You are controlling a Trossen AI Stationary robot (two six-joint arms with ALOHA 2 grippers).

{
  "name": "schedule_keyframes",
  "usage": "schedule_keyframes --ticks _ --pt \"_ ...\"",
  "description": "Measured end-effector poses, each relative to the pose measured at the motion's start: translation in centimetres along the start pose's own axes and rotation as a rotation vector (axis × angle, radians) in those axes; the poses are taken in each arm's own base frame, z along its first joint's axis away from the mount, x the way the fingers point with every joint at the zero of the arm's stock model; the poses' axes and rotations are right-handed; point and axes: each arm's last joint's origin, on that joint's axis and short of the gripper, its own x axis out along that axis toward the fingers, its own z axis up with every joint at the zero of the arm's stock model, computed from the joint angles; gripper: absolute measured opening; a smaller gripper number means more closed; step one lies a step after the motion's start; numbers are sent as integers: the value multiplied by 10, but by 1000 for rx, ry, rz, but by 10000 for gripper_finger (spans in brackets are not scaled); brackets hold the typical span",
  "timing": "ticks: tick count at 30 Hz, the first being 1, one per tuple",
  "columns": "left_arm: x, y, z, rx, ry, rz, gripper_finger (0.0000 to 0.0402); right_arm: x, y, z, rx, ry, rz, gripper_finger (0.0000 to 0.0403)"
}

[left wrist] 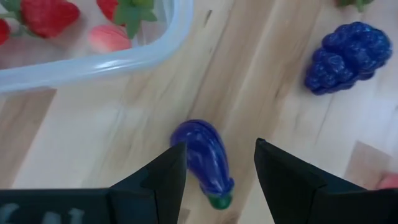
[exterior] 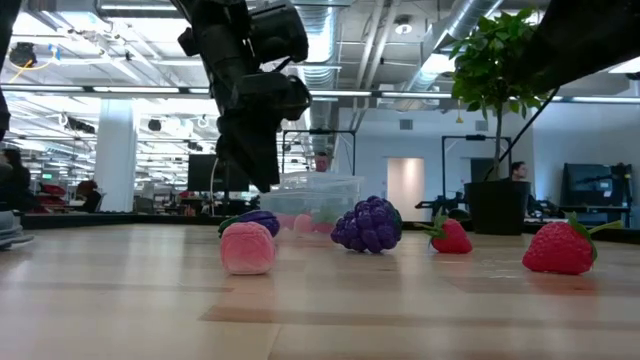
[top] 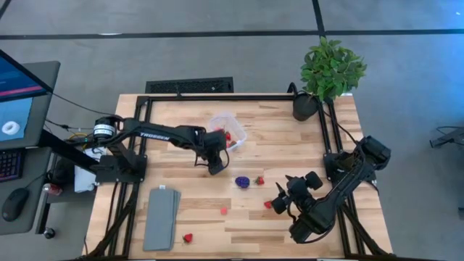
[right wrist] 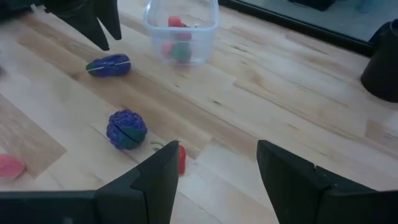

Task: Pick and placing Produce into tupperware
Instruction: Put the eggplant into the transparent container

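Observation:
A purple eggplant (left wrist: 204, 155) with a green stem lies on the wooden table beside the clear tupperware (left wrist: 118, 59), which holds red strawberries and a pink piece. My left gripper (left wrist: 217, 143) hangs open just above the eggplant, pointing steeply down, one finger on each side and not touching it (exterior: 250, 221). A purple grape cluster (top: 242, 181) and a strawberry (top: 259, 180) lie to the right of it. My right gripper (right wrist: 217, 149) stands open above the table's right part, with a strawberry (right wrist: 181, 158) lying just beyond one fingertip.
A pink piece (top: 224, 211) and another strawberry (top: 188, 238) lie near the front edge. A flat grey slab (top: 161, 216) lies at the front left. A potted plant (top: 330, 72) stands at the back right corner. A black frame rail (top: 217, 96) borders the table.

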Motion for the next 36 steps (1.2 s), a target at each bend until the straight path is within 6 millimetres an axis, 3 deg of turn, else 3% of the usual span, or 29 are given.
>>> schedule_keyframes --ticks 15,28,36 --pt "4 1 -3 -17 17 63 178 0 -1 0 -7 -2 -3 240" --pt "35 -9 -11 9 92 54 178 -3 -1 -2 -10 0 9 240" --pt "44 -8 -12 7 117 52 178 -4 0 -2 -4 5 13 240"
